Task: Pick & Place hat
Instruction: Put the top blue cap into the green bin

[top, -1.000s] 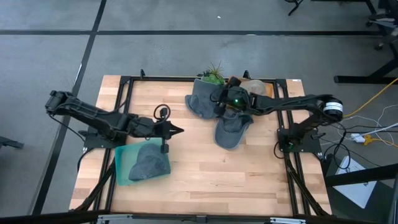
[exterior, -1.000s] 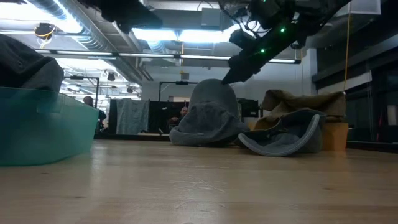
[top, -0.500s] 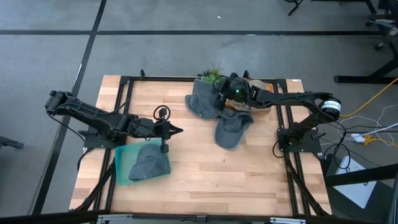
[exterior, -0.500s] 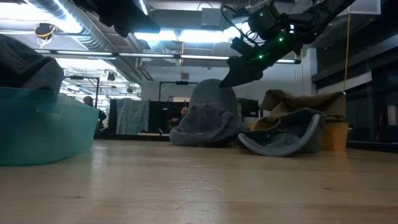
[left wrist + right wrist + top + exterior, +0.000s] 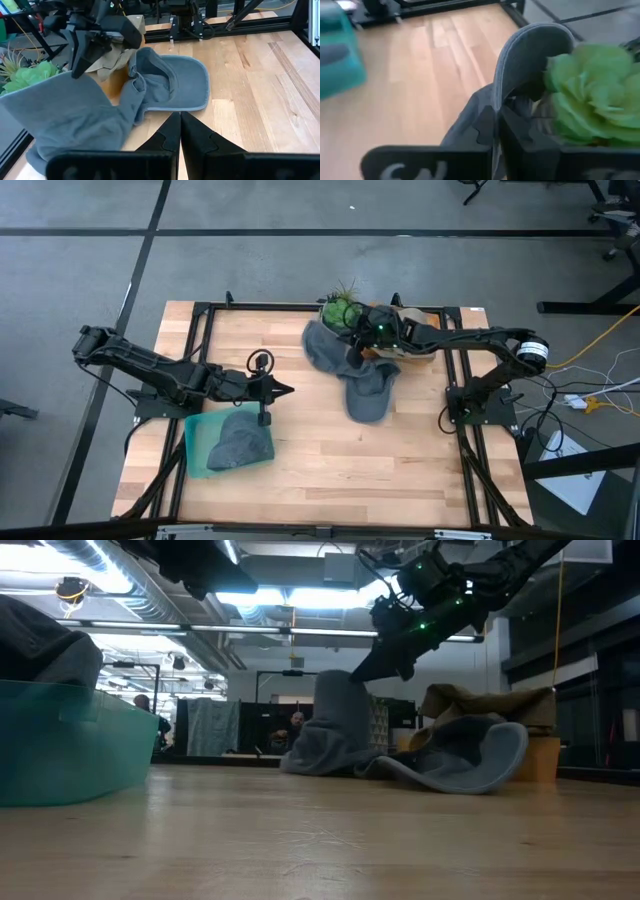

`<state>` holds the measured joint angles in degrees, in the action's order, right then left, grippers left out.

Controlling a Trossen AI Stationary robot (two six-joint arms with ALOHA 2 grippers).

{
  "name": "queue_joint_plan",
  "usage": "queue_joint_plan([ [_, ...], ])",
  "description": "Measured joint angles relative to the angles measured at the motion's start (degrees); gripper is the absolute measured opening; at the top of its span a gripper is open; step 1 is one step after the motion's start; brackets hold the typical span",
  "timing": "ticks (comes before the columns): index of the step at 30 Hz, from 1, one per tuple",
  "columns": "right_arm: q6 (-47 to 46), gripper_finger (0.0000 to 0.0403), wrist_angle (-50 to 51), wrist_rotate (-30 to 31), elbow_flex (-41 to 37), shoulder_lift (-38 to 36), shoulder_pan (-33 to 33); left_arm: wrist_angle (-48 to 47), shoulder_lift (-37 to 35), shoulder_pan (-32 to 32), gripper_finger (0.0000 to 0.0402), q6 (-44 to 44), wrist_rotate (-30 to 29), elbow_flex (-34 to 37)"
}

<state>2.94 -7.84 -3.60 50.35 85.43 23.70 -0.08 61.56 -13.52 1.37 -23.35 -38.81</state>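
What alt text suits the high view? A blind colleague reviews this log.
The right tool is shut on a grey hat at the wooden table's far side, beside a green plant. The left tool waits shut above a teal bin holding another hat.

the high view looked straight down on the table [image 5: 300, 470], the low view gazed level across it, and both wrist views sat close, sharing the grey hat [image 5: 75, 120].
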Motion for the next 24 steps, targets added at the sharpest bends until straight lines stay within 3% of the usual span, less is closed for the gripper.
queue_joint_plan([
  [9,-7.5,0.0011,-3.4,-8.6,0.0,-1.9,-0.1,0.0,0.0,0.1,0.0009,0.1,-0.1,0.0],
  [14,-8.8,0.0012,-5.6,-11.2,0.0,-7.0,-0.1,-0.4,-1.0,0.5,0.0033,2.4,-0.3,-0.1],
  [19,-8.3,0.0011,-6.2,-11.1,0.0,-13.7,-0.5,-10.6,-4.6,4.2,0.0083,13.4,-1.2,-4.6],
  [24,-5.0,0.0011,-6.4,-7.5,0.0,-19.0,-1.5,-17.9,-6.9,8.9,0.0139,26.6,2.4,-5.3],
])
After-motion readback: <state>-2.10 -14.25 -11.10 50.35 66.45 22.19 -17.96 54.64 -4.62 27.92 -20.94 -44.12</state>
